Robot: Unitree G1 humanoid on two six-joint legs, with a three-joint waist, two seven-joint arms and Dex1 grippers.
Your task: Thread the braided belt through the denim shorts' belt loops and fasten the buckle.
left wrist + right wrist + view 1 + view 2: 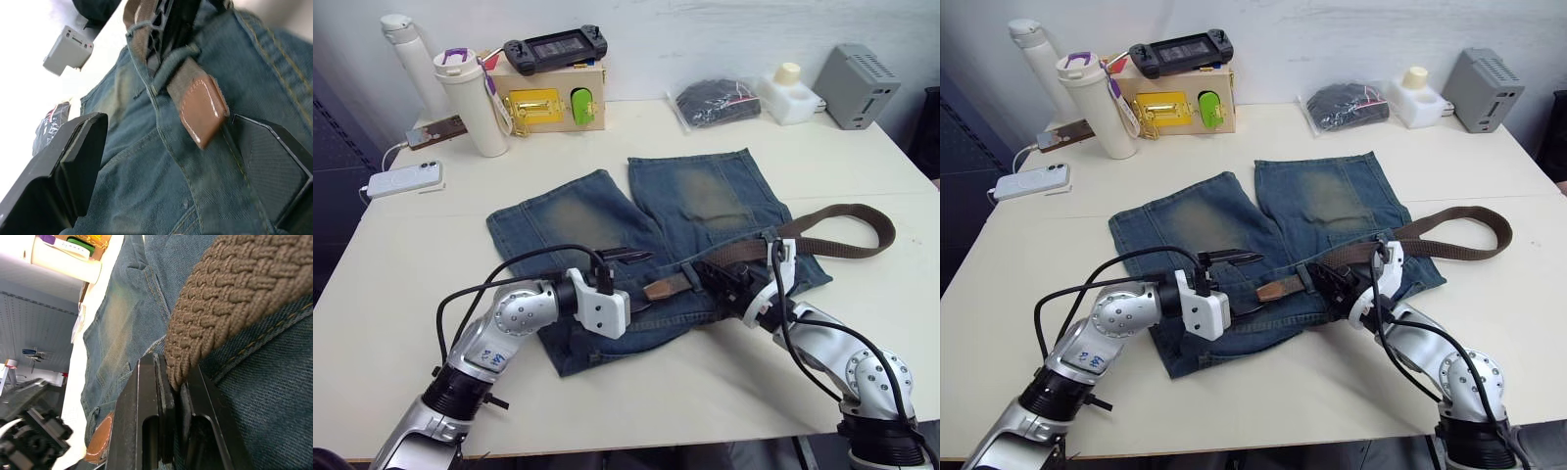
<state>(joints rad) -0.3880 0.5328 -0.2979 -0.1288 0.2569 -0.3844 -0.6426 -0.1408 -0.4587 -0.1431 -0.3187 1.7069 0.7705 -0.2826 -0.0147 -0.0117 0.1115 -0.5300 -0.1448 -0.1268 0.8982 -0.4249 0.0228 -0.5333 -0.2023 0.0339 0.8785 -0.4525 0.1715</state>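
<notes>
The faded denim shorts [578, 220] lie flat on the table, waistband toward me. The brown braided belt [885, 233] curls in a loop at the right and runs left along the waistband. In the left wrist view its brown leather tip [203, 110] sticks out from under a denim belt loop [176, 61]. My left gripper [641, 282] is open, one finger [73, 156] on each side of that tip. My right gripper [715, 274] is shut on the belt just right of the loop, the weave pinched between its fingers [146, 401]. I cannot make out the buckle.
At the back left stand a wooden box with a gold latch [553, 98], a game controller [553, 47], a white tumbler [475, 103] and a white bottle [411, 54]. A white power bank [403, 179] lies far left. A bagged black bundle [715, 100] and grey box [857, 86] sit back right.
</notes>
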